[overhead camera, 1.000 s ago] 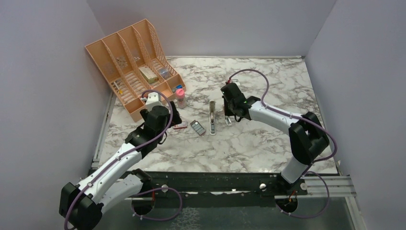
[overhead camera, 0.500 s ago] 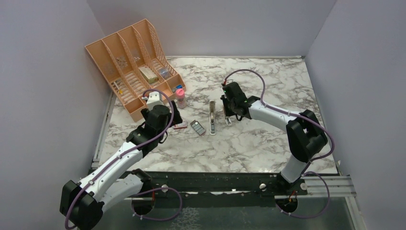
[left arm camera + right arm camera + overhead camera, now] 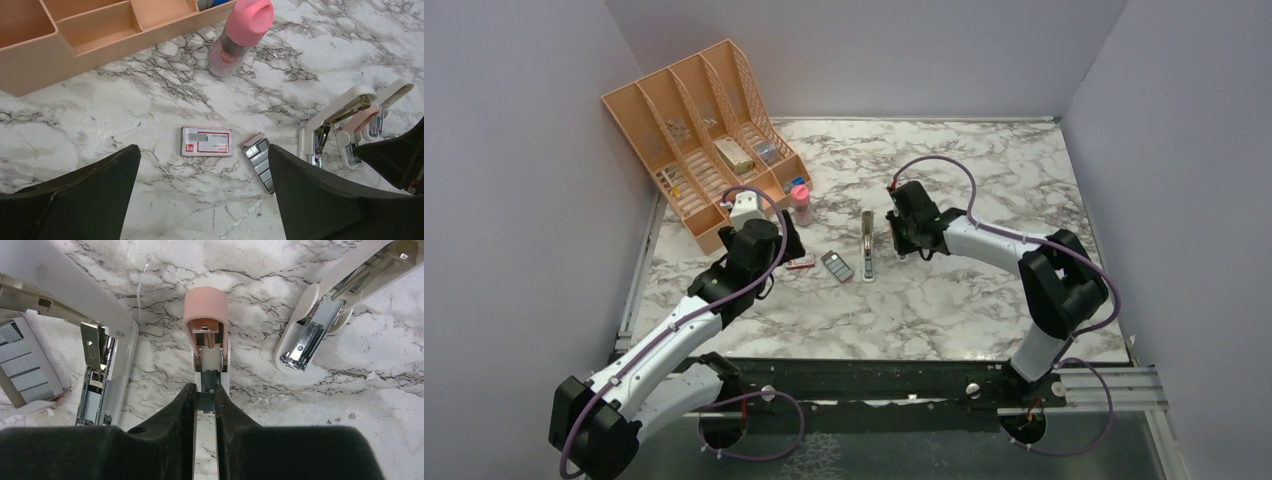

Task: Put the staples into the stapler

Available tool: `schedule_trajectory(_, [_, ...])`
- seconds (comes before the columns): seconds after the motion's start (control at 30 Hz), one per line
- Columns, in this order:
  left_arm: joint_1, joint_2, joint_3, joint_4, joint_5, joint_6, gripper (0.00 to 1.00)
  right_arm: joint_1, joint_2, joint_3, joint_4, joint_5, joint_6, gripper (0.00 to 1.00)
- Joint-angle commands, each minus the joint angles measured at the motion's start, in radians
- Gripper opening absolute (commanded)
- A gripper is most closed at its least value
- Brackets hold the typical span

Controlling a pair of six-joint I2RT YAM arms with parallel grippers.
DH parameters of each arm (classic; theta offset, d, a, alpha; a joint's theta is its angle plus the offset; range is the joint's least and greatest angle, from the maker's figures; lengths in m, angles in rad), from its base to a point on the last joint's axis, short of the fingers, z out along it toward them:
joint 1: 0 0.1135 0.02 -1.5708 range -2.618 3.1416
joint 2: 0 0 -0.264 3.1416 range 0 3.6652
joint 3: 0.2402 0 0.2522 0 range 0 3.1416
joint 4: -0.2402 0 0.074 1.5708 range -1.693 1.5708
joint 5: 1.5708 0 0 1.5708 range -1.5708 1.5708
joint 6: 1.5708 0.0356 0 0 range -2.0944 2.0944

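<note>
right jaws first: right gripper (image 3: 205, 390) is closed, fingers (image 3: 172, 415) pinching the near end of the pink stapler (image 3: 206, 305). the pinch sits on the metal part well away from the pink cap. stapler lies flat on the marble table (image 3: 125, 100), cap pointing away from the wrist.

left gripper (image 3: 204, 165) is spread wide and holding nothing. it hangs above the table, over the sleeve and tray.

staples (image 3: 261, 162): grey strips side by side in a flat grey tray (image 3: 44, 360) that lies on the table at an angle. red-and-white sleeve (image 3: 207, 141) lies flat just beside the tray, on its left in the left wrist view, not touching it as far as i can see.

white stapler (image 3: 112, 340) lies swung open between the tray and the pink stapler, its metal channel facing up. second white stapler (image 3: 325, 305) lies on the far side of the pink one, metal underside showing.

pink-capped bottle (image 3: 239, 37) stands upright behind the sleeve, near the front wall of the peach organizer (image 3: 85, 40).
</note>
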Motion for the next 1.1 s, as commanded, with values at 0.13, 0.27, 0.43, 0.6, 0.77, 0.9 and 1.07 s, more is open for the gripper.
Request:
schedule_trajectory(0.13, [0.005, 0.001, 0.021, 0.022, 0.014, 0.010, 0.99, -0.007, -0.002, -0.001, 0.042, 0.023, -0.018, 0.20])
schedule_trajectory(0.27, [0.005, 0.007, 0.023, 0.023, 0.014, 0.009, 0.99, -0.008, 0.009, 0.005, 0.052, 0.009, -0.026, 0.20])
schedule_trajectory(0.43, [0.004, 0.008, 0.022, 0.023, 0.014, 0.008, 0.99, -0.008, 0.020, -0.002, 0.056, 0.020, -0.030, 0.20])
schedule_trajectory(0.6, [0.005, 0.009, 0.022, 0.026, 0.014, 0.008, 0.99, -0.008, 0.027, -0.004, 0.061, 0.016, -0.035, 0.20])
schedule_trajectory(0.77, [0.005, 0.007, 0.019, 0.026, 0.015, 0.007, 0.99, -0.010, 0.039, -0.004, 0.055, 0.023, -0.029, 0.19])
schedule_trajectory(0.9, [0.004, 0.007, 0.019, 0.028, 0.015, 0.008, 0.99, -0.009, 0.037, -0.002, 0.052, 0.041, -0.026, 0.19])
schedule_trajectory(1.07, [0.004, 0.007, 0.019, 0.028, 0.017, 0.008, 0.99, -0.011, -0.002, -0.013, 0.072, 0.007, -0.025, 0.19])
